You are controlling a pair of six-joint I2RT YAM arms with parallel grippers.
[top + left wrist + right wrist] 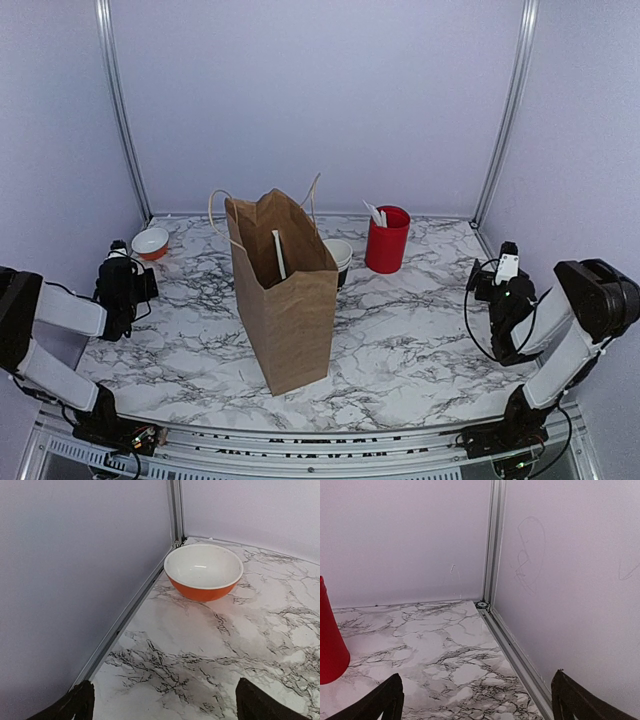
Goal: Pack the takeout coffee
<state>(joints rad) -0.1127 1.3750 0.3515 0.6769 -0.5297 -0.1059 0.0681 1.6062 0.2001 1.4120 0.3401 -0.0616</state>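
At the middle of the marble table (400,340) stands an open brown paper bag (287,300); a takeout coffee cup shows in the top view — partly hidden behind the bag's right side. Left gripper (165,700) and right gripper (477,695) hang wide open, empty, out at either side. Such a cup is likely light, thin-walled — best held gently around its middle, upright.

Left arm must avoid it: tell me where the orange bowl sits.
Top view: the orange bowl sits in the table's far left corner, beside the wall rail. The left wrist view shows it ahead of the left gripper.
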